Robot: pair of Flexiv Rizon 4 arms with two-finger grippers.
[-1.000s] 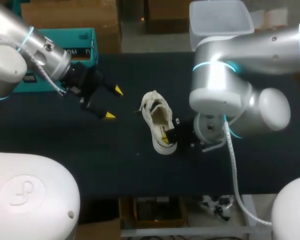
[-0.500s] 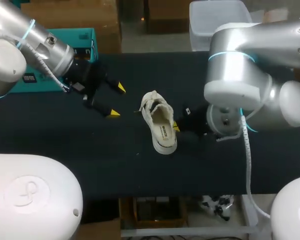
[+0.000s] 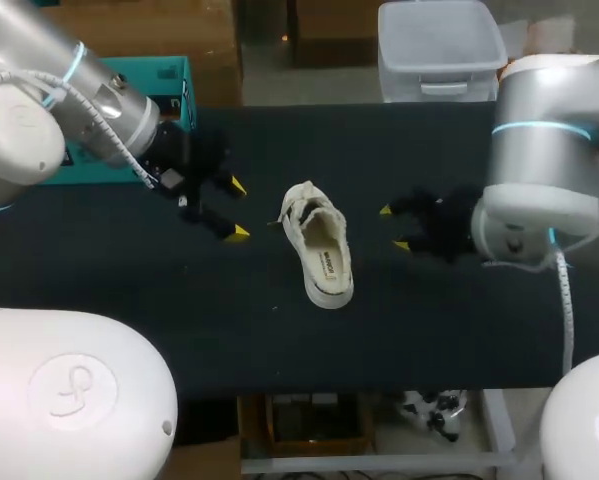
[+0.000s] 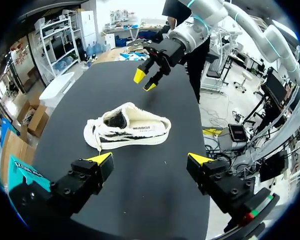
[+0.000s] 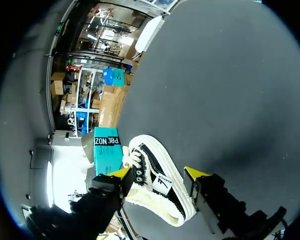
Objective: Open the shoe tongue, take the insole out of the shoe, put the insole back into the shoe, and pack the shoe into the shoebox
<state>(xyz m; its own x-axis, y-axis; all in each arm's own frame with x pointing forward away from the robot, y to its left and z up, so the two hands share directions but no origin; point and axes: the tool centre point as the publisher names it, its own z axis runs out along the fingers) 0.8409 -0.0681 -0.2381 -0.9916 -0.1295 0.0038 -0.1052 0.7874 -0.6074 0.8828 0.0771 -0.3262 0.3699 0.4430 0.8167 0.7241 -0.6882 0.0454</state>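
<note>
A white low shoe (image 3: 317, 245) with a black side stripe lies mid-table, toe toward the back and heel toward the front edge. Its opening faces up and shows a cream inside. My left gripper (image 3: 237, 210) stands open to the shoe's left, clear of it. In the left wrist view the shoe (image 4: 129, 131) lies ahead of the wide-open left gripper (image 4: 151, 160). My right gripper (image 3: 393, 227) is open to the shoe's right, a short gap away. From the right wrist the shoe (image 5: 155, 185) sits just ahead of the right gripper (image 5: 158, 173). The teal shoebox (image 3: 169, 85) is at the back left.
My left arm covers part of the shoebox in the head view. The black tabletop (image 3: 279, 330) is bare in front of the shoe up to the front edge. In the left wrist view my right gripper (image 4: 147, 80) shows beyond the shoe.
My right gripper, shut at the shoe's heel a second ago, has drawn back to the right and opened. The left gripper has edged slightly toward the shoe. The shoe has stayed put.
</note>
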